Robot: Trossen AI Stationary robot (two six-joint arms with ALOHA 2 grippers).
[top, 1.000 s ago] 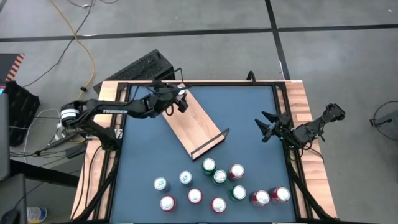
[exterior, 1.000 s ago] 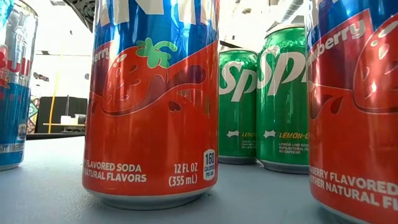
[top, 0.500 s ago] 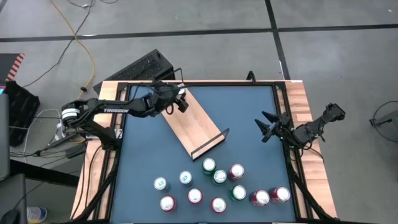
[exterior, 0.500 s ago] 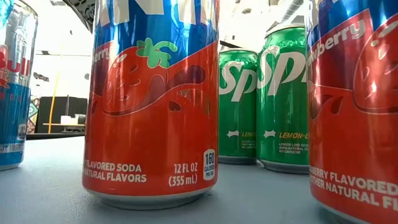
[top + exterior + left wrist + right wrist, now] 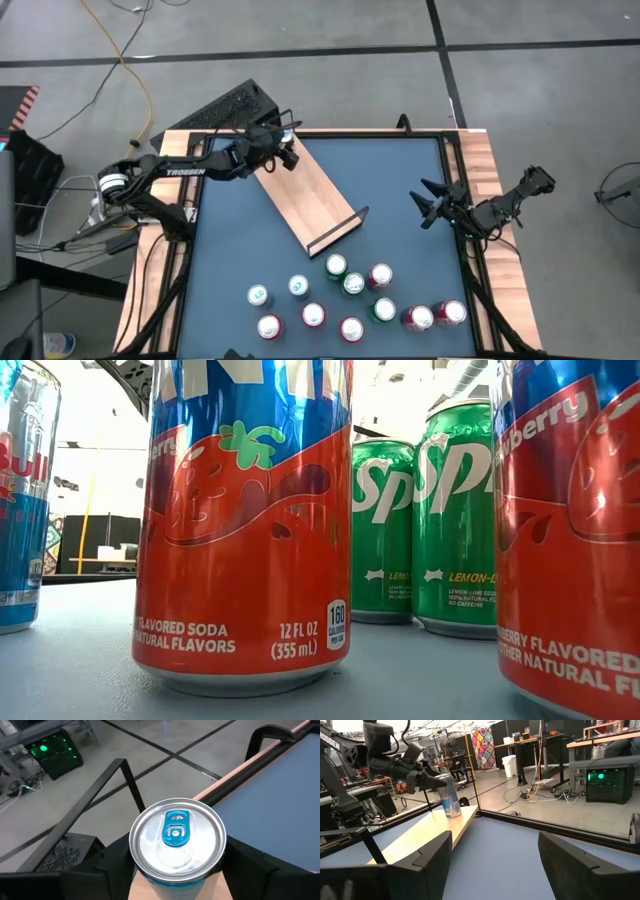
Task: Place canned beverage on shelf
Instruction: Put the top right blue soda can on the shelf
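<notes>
L gripper (image 5: 285, 153) shifted to shelf (image 5: 312, 200) far end, fingers round upright can (image 5: 177, 839), R gripper (image 5: 427, 203) fingers open

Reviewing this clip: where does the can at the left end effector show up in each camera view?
High view: the blue-tab can sits at the shelf's far end, under the left end effector.
Low view: not in it; only foreground cans show.
Left wrist view: centre, silver lid up, fingers on either side.
Right wrist view: upper left, upright on the board.
Shared landmark: the light-wood shelf.
</notes>
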